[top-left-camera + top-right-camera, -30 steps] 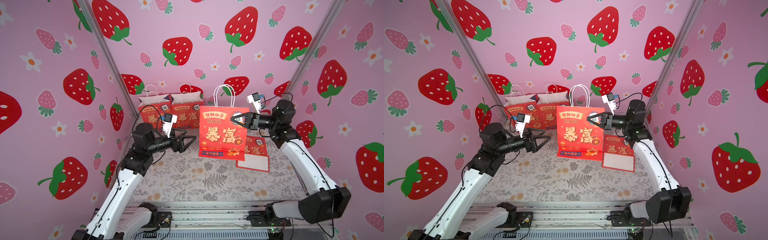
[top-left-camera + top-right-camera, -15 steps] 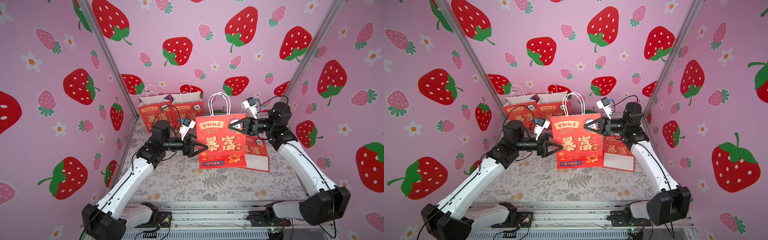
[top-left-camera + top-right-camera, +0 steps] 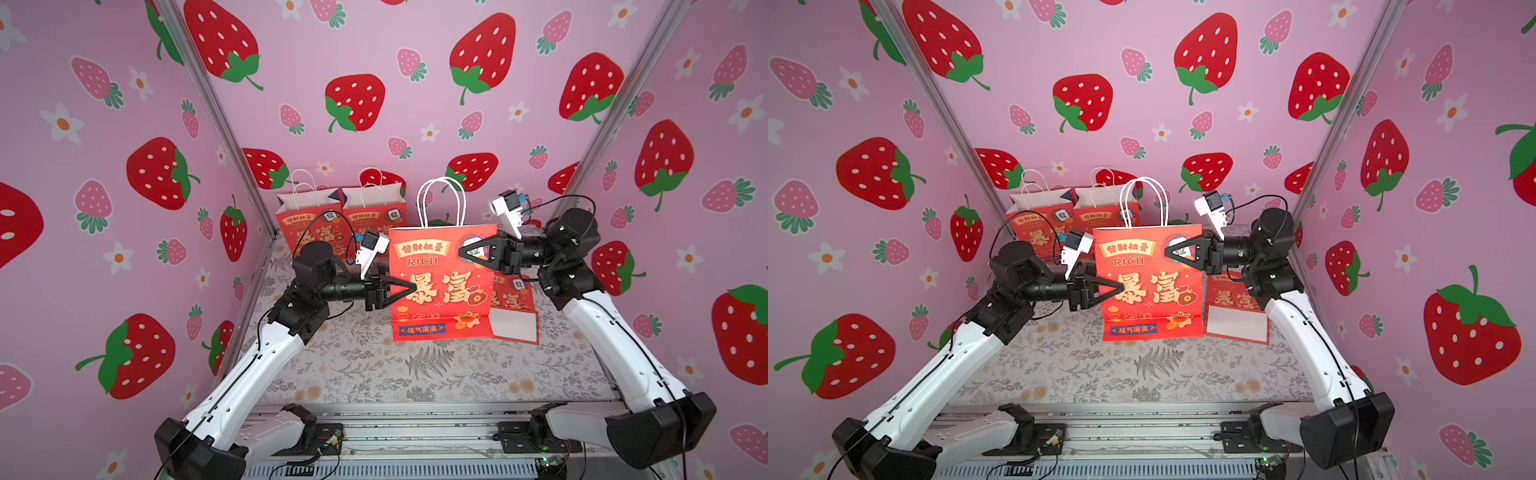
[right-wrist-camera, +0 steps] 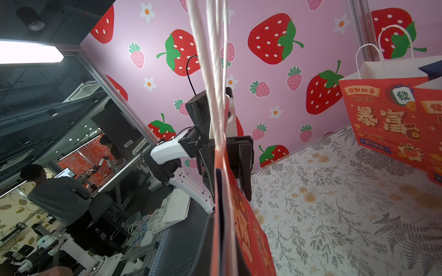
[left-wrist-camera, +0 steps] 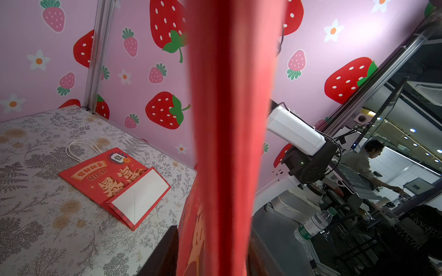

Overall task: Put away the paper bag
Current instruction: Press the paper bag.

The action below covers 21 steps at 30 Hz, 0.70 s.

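The red paper bag (image 3: 442, 286) (image 3: 1150, 291) hangs flat and upright over the middle of the table, white handles up. My right gripper (image 3: 462, 252) (image 3: 1168, 251) is shut on its upper right edge; in the right wrist view the bag (image 4: 244, 227) runs out from between the jaws of the gripper (image 4: 221, 251). My left gripper (image 3: 413, 286) (image 3: 1121, 286) reaches in from the left at mid-height. In the left wrist view the bag's edge (image 5: 227, 119) is in the gap of that gripper (image 5: 214, 236), with the fingers still closing on it.
Two more red bags (image 3: 309, 226) (image 3: 374, 220) stand open against the back wall on the left. Another one lies flat (image 3: 513, 307) (image 5: 114, 184) on the floral tablecloth (image 3: 415, 374) behind the held bag, to the right. Pink strawberry walls close in three sides.
My left arm swung right to the bag's left edge and its jaws are closing onto it. The right arm raised the bag a little; it tilted midway and hangs straight again.
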Tool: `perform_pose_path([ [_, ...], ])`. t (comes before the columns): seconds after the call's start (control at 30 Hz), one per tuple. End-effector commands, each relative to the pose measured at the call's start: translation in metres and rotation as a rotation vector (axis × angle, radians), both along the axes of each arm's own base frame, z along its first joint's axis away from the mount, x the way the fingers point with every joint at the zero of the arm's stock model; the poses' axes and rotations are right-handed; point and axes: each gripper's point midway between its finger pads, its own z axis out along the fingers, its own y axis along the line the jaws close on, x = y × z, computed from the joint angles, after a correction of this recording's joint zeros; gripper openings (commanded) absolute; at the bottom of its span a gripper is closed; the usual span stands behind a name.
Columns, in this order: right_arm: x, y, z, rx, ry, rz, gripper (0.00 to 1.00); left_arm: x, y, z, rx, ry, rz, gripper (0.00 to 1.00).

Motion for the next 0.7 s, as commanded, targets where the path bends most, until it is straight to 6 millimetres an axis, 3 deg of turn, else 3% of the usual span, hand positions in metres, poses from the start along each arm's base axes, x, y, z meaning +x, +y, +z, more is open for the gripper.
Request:
perform_pose_path([
  [0.0,0.004,0.001,0.015,0.043,-0.012,-0.045,0.0,-0.005,-0.005,0.017,-0.028,-0.051,-0.018,0.47],
  [0.07,0.007,0.001,0.016,0.051,-0.006,-0.066,0.0,-0.003,-0.005,0.02,-0.033,-0.054,0.003,0.44],
  [0.37,0.013,0.002,0.013,0.052,0.013,-0.104,0.02,0.011,-0.001,0.03,-0.072,-0.057,0.098,0.01],
  [0.57,0.007,-0.001,-0.002,-0.022,0.011,-0.12,0.43,0.016,0.003,0.031,-0.052,-0.028,0.151,0.0],
  [0.67,0.001,-0.001,-0.011,-0.048,0.005,-0.102,0.57,0.015,0.004,0.035,-0.064,-0.026,0.153,0.0],
])
